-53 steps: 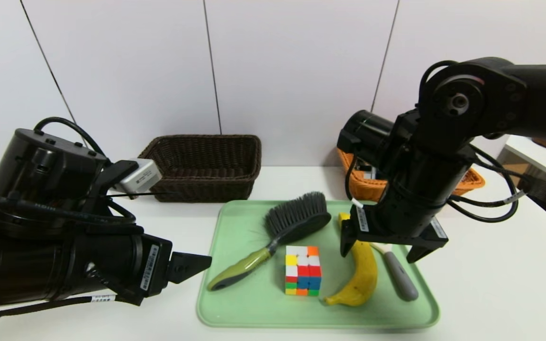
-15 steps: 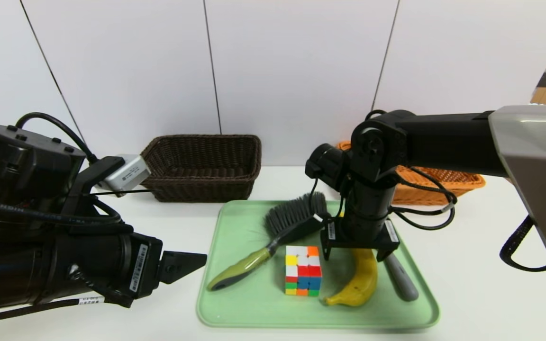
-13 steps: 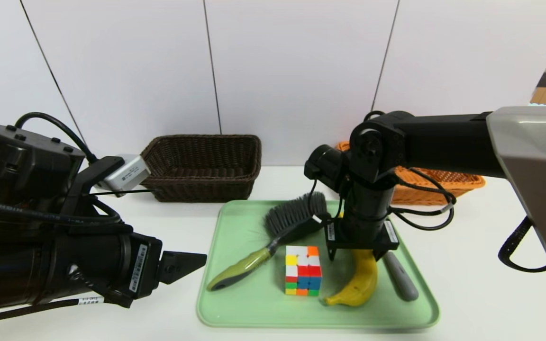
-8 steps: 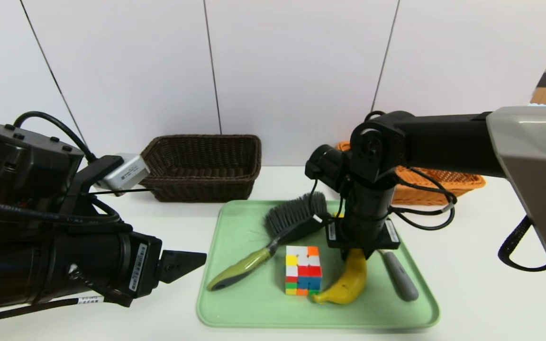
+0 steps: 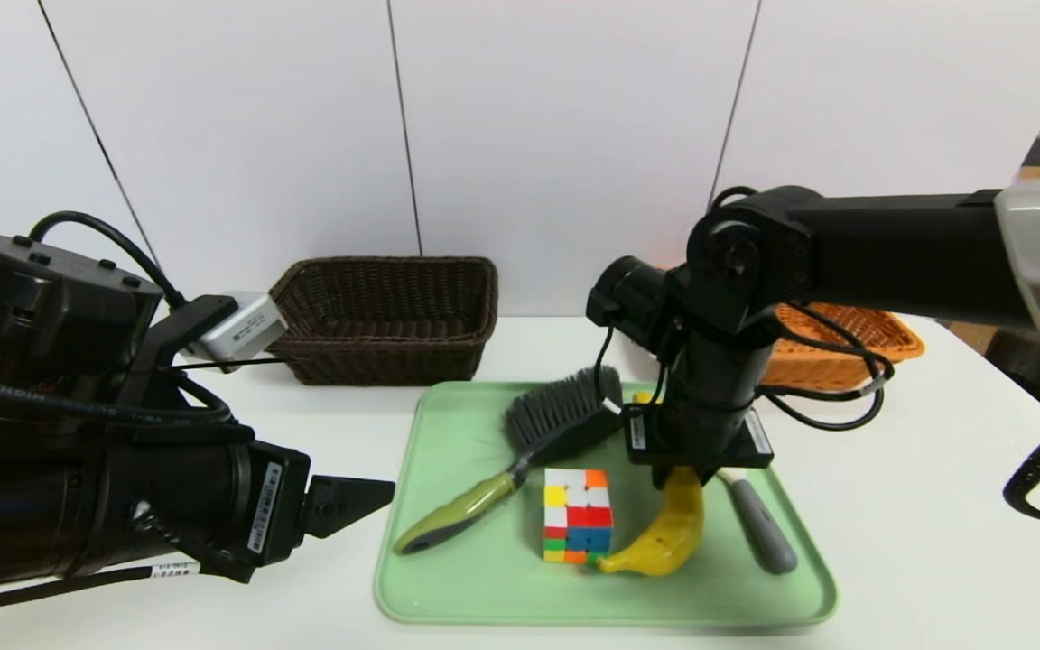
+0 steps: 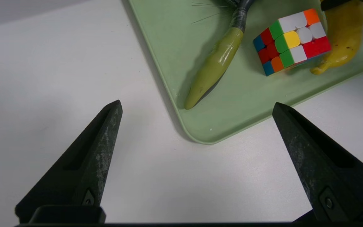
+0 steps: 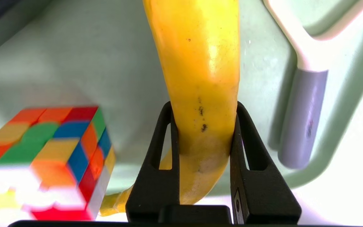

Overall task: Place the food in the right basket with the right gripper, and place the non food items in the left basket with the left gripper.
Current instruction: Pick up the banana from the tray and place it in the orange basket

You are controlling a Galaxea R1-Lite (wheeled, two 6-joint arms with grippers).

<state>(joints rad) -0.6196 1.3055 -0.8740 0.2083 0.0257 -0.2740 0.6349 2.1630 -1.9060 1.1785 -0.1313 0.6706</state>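
Note:
The yellow banana (image 5: 669, 533) lies on the green tray (image 5: 484, 587), its lower end touching the puzzle cube (image 5: 577, 515). My right gripper (image 5: 684, 477) points down and is shut on the banana's upper part (image 7: 200, 56), one finger on each side. The grey-handled peeler (image 5: 759, 528) lies just to the right of it. The brush (image 5: 556, 424) lies slanted across the tray's left half. My left gripper (image 5: 353, 501) hangs open over the table, left of the tray; nothing is between its fingers (image 6: 106, 135). The dark brown left basket (image 5: 389, 320) stands at the back.
The orange right basket (image 5: 845, 348) stands at the back right, partly hidden by the right arm and its cables. The tray's near left corner (image 6: 200, 135) lies just ahead of the left gripper. White table surrounds the tray; a white wall closes the back.
The right gripper came down over the banana and shut on it. The banana's lower end swung left against the cube. The right arm has risen slightly. The left arm stayed put.

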